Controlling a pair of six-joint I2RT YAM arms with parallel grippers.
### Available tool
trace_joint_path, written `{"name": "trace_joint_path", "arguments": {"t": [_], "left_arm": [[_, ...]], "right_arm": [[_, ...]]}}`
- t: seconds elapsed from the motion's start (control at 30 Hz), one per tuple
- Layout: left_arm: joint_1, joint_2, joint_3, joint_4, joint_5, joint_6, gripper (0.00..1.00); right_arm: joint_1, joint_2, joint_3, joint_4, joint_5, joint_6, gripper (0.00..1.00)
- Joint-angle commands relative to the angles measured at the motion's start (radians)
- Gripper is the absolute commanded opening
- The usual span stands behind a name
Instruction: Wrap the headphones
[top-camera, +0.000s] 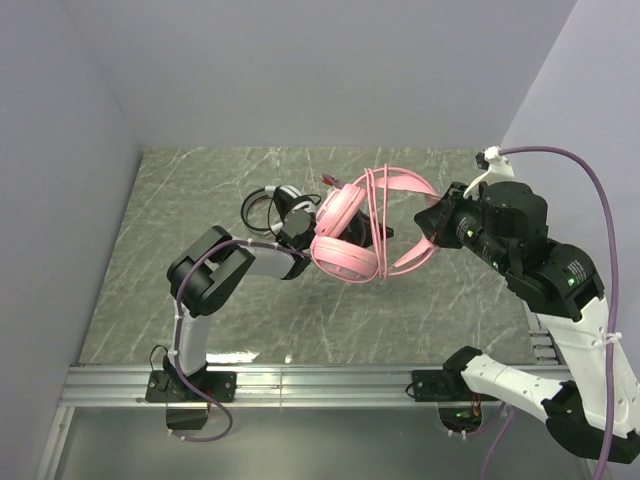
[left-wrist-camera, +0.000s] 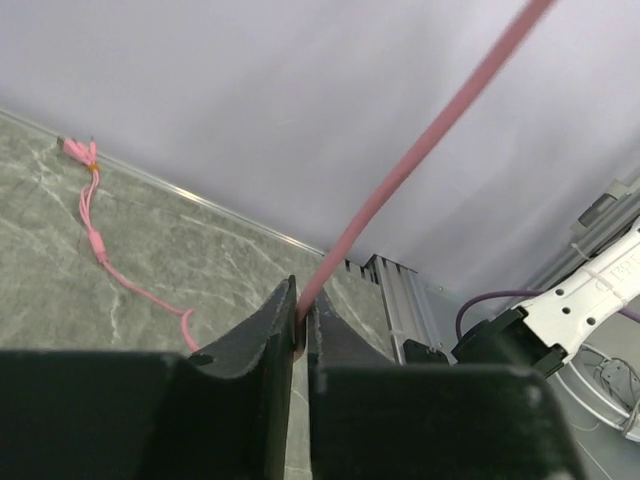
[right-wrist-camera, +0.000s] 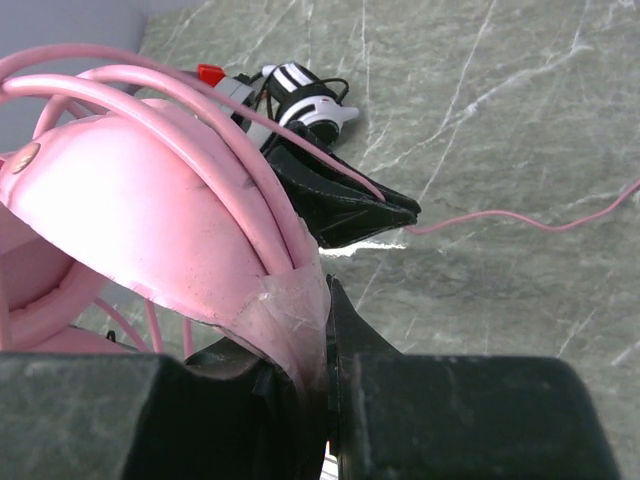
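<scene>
Left edge: the side wall (top-camera: 60, 220) stood close against the table (top-camera: 200, 310), so an outward swing there would likely be cramped.
Black and white headset (top-camera: 272, 203): lay on the table just behind the left gripper, with its black cable looped beside it and neither arm holding it.
Left gripper (left-wrist-camera: 302, 305): jaws almost closed, pinching the pink cable (left-wrist-camera: 400, 185), which ran straight and taut up from the fingertips.
Cable feel: thin and limp, probably light; likely to slide on the smooth band unless held under tension.
Cable tail (left-wrist-camera: 95, 235): trailed slack over the marble to the plug near the right wall.
Pink headset (top-camera: 345, 250): mid-table between the two grippers, apparently raised, with cable turns lying across the headband.
Where to hold: the stiff band, judged safer than the soft cushions.
Right gripper (right-wrist-camera: 318, 335): jaws clamped tight on the headband.
Open room: bare marble toward the arm bases; the right wall (top-camera: 580, 90) sat close behind the right arm.
</scene>
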Motion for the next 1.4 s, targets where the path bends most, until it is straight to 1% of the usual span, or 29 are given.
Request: {"name": "trace_joint_path", "arguments": {"t": [0.0, 0.03, 0.13, 0.27, 0.47, 0.5, 0.53, 0.6, 0.63, 0.7, 0.83, 0.9, 0.93, 1.0, 1.07, 1.13, 1.27, 1.3, 1.37], "left_arm": [[0.002, -0.080, 0.026, 0.357, 0.000, 0.012, 0.15], [0.002, -0.088, 0.021, 0.357, -0.005, 0.007, 0.21], [-0.001, -0.086, 0.010, 0.392, -0.014, 0.002, 0.30], [-0.010, -0.051, 0.062, 0.426, -0.009, -0.024, 0.34], [-0.028, -0.013, 0.182, 0.383, -0.015, 0.018, 0.41], [-0.028, -0.006, 0.193, 0.386, -0.020, 0.022, 0.43], [-0.028, 0.003, 0.202, 0.398, -0.022, 0.031, 0.49], [-0.030, 0.015, 0.236, 0.404, -0.012, 0.041, 0.53], [-0.030, 0.029, 0.251, 0.408, 0.010, 0.045, 0.59], [-0.033, 0.040, 0.288, 0.394, 0.021, 0.056, 0.62], [-0.045, 0.056, 0.320, 0.326, 0.001, 0.125, 0.63], [-0.048, 0.057, 0.331, 0.273, -0.034, 0.156, 0.63], [-0.045, 0.043, 0.323, 0.253, -0.049, 0.201, 0.62], [-0.041, 0.029, 0.285, 0.245, -0.063, 0.217, 0.60], [-0.033, 0.018, 0.253, 0.268, -0.037, 0.197, 0.60], [-0.031, -0.005, 0.230, 0.242, -0.016, 0.209, 0.60], [-0.038, -0.065, 0.101, 0.205, -0.051, 0.284, 0.64], [-0.038, -0.087, 0.084, 0.191, -0.061, 0.310, 0.79], [-0.038, -0.106, 0.049, 0.173, -0.071, 0.337, 0.91]], "right_arm": [[-0.004, -0.039, 0.008, 0.186, -0.007, 0.060, 0.00], [-0.004, -0.041, 0.008, 0.192, -0.009, 0.058, 0.00], [-0.006, -0.029, 0.033, 0.211, -0.027, 0.067, 0.00], [-0.006, 0.004, 0.086, 0.228, -0.076, 0.084, 0.00], [-0.006, 0.016, 0.088, 0.254, -0.114, 0.107, 0.00], [-0.006, 0.014, 0.086, 0.257, -0.117, 0.109, 0.00], [-0.006, 0.016, 0.085, 0.260, -0.128, 0.113, 0.00], [-0.006, 0.018, 0.083, 0.264, -0.133, 0.118, 0.00], [-0.006, 0.019, 0.085, 0.264, -0.137, 0.118, 0.00], [-0.006, 0.024, 0.092, 0.264, -0.137, 0.118, 0.00], [-0.006, 0.030, 0.106, 0.266, -0.142, 0.123, 0.00], [-0.006, 0.030, 0.106, 0.271, -0.154, 0.126, 0.00], [-0.006, 0.030, 0.106, 0.271, -0.153, 0.130, 0.00], [-0.006, 0.030, 0.109, 0.266, -0.144, 0.129, 0.00], [-0.006, 0.033, 0.123, 0.257, -0.131, 0.121, 0.00], [-0.006, 0.037, 0.141, 0.243, -0.119, 0.117, 0.00], [-0.006, 0.042, 0.152, 0.243, -0.119, 0.115, 0.00], [-0.006, 0.042, 0.149, 0.245, -0.117, 0.114, 0.00], [-0.006, 0.038, 0.146, 0.248, -0.116, 0.115, 0.00]]}}
